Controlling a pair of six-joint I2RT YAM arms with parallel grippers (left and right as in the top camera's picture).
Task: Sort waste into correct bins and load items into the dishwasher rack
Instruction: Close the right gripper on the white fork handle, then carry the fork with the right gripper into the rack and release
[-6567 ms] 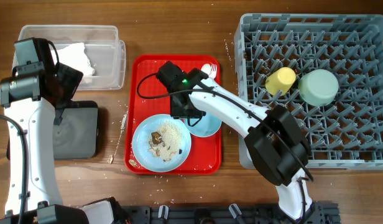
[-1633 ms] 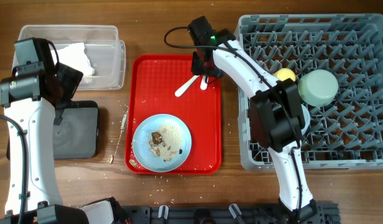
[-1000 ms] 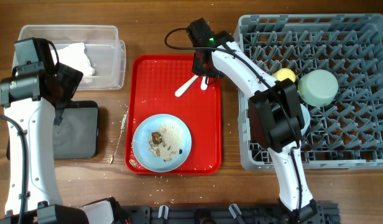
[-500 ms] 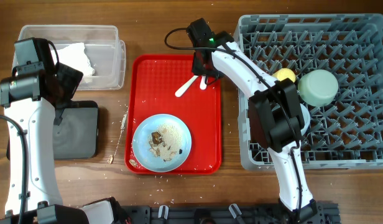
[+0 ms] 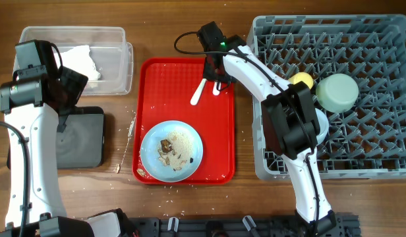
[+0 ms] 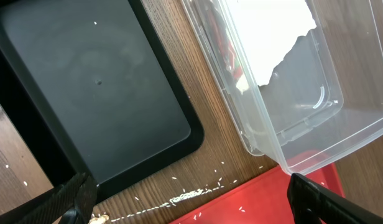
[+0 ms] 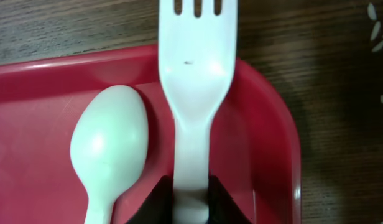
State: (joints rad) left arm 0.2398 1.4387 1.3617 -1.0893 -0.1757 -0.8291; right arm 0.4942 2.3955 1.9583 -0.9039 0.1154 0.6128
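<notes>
right gripper (image 7: 191, 200) pinched shut on the handle of the white fork (image 7: 195, 74), at the 1 o'clock corner of the red tray (image 5: 163, 99); tines past the tray rim, over the wooden table (image 7: 341, 74). just beside the fork, at its 9 o'clock in the right wrist view: white spoon (image 7: 109, 142), flat on the tray, free of the fingers. at the tray's 6 o'clock: light blue plate (image 5: 150, 138) bearing brown scraps (image 5: 165, 146) and pale crumbs (image 5: 183, 139). at 3 o'clock of the tray: grey rack (image 5: 387, 52), with yellow cup (image 5: 300, 80) toward its 10 o'clock, pale green bowl (image 5: 338, 92) near its centre, light blue bowl (image 5: 323, 124) mostly hidden by the arm. left gripper (image 6: 188, 180) spread wide, holding nothing, above the gap between black tray (image 6: 86, 87) and clear tub (image 6: 291, 143), at 9 to 10 o'clock of the red tray; white napkins (image 6: 260, 37) inside the tub.
</notes>
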